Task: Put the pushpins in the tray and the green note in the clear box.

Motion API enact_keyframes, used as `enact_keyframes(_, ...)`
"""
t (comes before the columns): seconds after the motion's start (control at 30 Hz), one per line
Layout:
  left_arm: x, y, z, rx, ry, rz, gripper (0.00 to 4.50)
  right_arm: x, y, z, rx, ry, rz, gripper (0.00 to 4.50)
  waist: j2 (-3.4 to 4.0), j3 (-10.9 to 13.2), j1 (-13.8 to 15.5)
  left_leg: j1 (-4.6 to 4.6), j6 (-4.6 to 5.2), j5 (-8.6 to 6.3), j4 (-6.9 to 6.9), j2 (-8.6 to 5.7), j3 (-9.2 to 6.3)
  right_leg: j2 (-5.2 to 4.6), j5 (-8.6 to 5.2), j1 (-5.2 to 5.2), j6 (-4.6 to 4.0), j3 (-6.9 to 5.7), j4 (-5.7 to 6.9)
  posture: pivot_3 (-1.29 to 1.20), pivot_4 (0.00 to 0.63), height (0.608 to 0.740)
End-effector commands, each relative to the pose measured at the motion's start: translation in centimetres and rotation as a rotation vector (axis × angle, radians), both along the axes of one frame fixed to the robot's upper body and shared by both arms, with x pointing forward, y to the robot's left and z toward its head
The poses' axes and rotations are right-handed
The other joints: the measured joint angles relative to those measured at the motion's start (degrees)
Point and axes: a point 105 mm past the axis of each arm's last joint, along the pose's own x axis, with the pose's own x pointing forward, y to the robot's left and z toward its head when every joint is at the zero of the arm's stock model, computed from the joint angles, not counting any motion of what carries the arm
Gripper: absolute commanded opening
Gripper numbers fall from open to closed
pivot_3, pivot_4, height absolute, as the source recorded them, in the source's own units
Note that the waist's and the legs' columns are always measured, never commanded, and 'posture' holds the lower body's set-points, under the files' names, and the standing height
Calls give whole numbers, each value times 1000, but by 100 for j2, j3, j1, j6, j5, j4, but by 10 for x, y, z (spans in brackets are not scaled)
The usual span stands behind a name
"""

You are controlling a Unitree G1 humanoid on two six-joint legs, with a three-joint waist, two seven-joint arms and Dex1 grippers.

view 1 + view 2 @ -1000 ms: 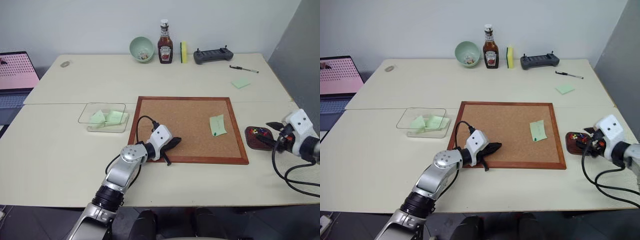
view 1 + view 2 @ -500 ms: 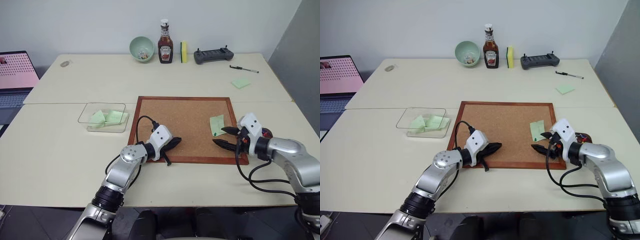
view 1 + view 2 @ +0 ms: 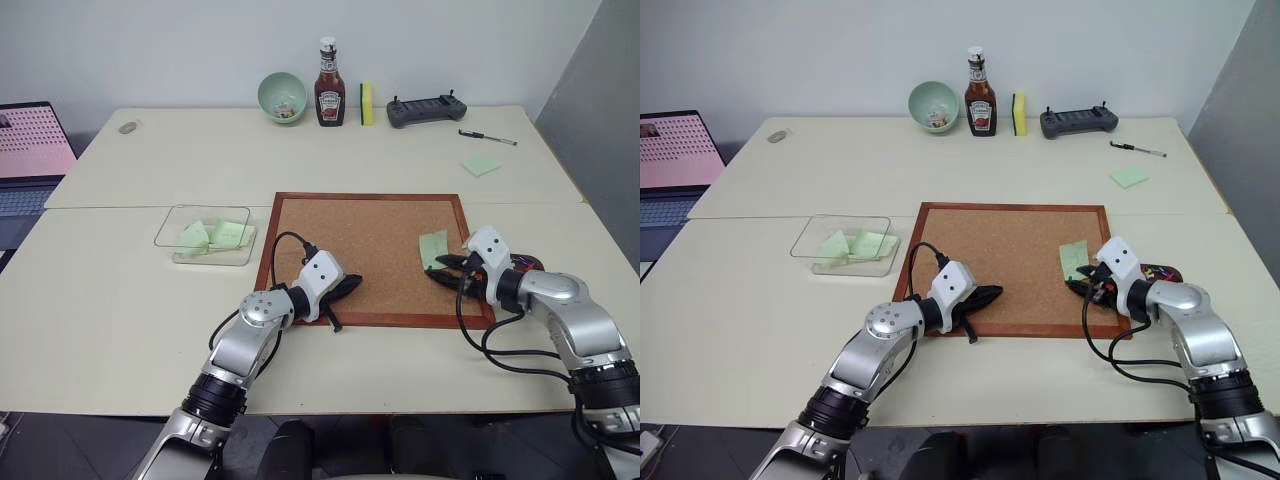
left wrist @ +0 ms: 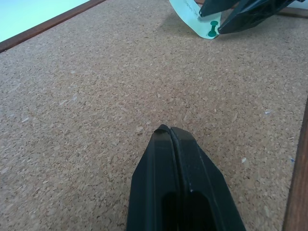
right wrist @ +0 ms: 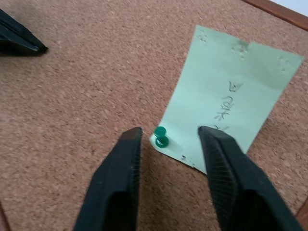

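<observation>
I see my right gripper [image 5: 168, 139] with fingers apart either side of the green pushpin [image 5: 160, 137] pinning the green note [image 5: 231, 106] at the cork board's [image 3: 370, 250] right edge; left gripper [image 4: 171, 132] is pressed together.

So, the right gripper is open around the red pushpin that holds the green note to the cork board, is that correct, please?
Not quite: the pushpin is dark green, not red. The right wrist view shows it between the open fingers of the right gripper, pinning the green note to the cork board.
</observation>
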Motion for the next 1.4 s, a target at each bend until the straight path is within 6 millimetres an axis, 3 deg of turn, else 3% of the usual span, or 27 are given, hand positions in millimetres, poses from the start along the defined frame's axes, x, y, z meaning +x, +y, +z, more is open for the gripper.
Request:
enact_keyframes(0.03, -7, 6, -24, 62, 76, 9, 0, 5, 3, 14, -5, -67, 19, 1015, 0, 0, -2, 0, 0, 0, 0, 0, 0, 0, 0, 0, 0, 0, 0, 0, 150, 740)
enact_keyframes(0.2, -7, 6, -23, 62, 75, 10, 0, 5, 3, 17, -3, -76, 21, 44, 0, 0, -5, 0, 0, 0, 0, 0, 1, 0, 0, 0, 0, 1, 0, 0, 150, 740)
enact_keyframes(0.37, -7, 6, -23, 61, 76, 10, 0, 3, 7, 26, 17, -100, 39, 44, 0, 0, -5, 0, 0, 0, 0, 0, 1, 0, 0, 0, 0, 1, 1, 0, 150, 740)
enact_keyframes(0.67, -7, 5, -25, 62, 79, 8, 0, -9, 23, 61, 40, -212, 133, 44, 0, 1, -5, -2, 0, 0, 0, 0, 0, 0, 0, -4, 0, 1, 3, 0, 150, 740)
enact_keyframes(0.87, -4, 3, -21, 44, 72, 10, 0, -15, 29, 63, -8, -234, 185, 44, -1, 1, -1, -2, 0, 0, 0, -1, 0, 0, 0, -3, 0, 0, 1, 0, 150, 740)
enact_keyframes(0.97, -1, 1, -8, -21, 66, 24, 0, -17, 33, 61, -18, -239, 203, 44, -1, 1, 0, -2, 0, 0, 0, 0, -1, 0, 0, -3, 0, 0, 2, 0, 150, 740)
enact_keyframes(1.4, -1, -5, 52, -286, 155, 49, 2238, -15, 39, 57, -31, -256, 223, 0, -40, 25, 4, -17, -1, 0, 2, 0, -5, 0, 0, -17, 0, -3, 5, 0, 150, 740)
